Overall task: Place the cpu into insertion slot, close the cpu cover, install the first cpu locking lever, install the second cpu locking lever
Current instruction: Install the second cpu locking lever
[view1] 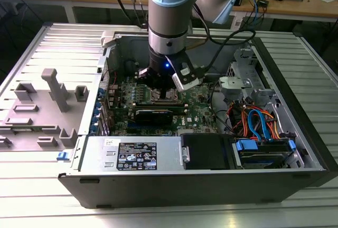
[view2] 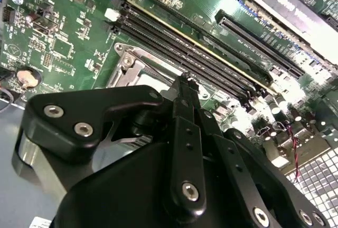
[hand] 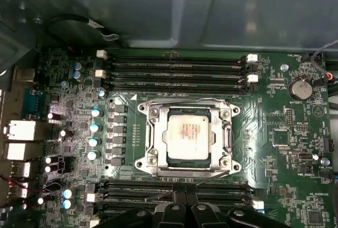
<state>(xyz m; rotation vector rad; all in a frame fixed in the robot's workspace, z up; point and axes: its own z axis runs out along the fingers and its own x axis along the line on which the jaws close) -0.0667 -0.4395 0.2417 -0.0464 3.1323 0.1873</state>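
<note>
Looking at exterior view: my arm reaches down into open computer case [view1: 296, 133], gripper [view1: 158, 83] low over motherboard [view1: 200, 113], hiding socket area.

Second wrist view: gripper [view2: 186, 80] fingertips look pressed together, empty, just beside insertion slot [view2: 134, 69] rim.

First wrist view: cpu [hand: 188, 136] seated in insertion slot [hand: 150, 143], cpu cover [hand: 227, 133] down around it. Levers hard to make out.

Risk, my judgement: fingertips slipping off thin lever, scraping memory slots [hand: 174, 69], or cover left unlatched.
</note>
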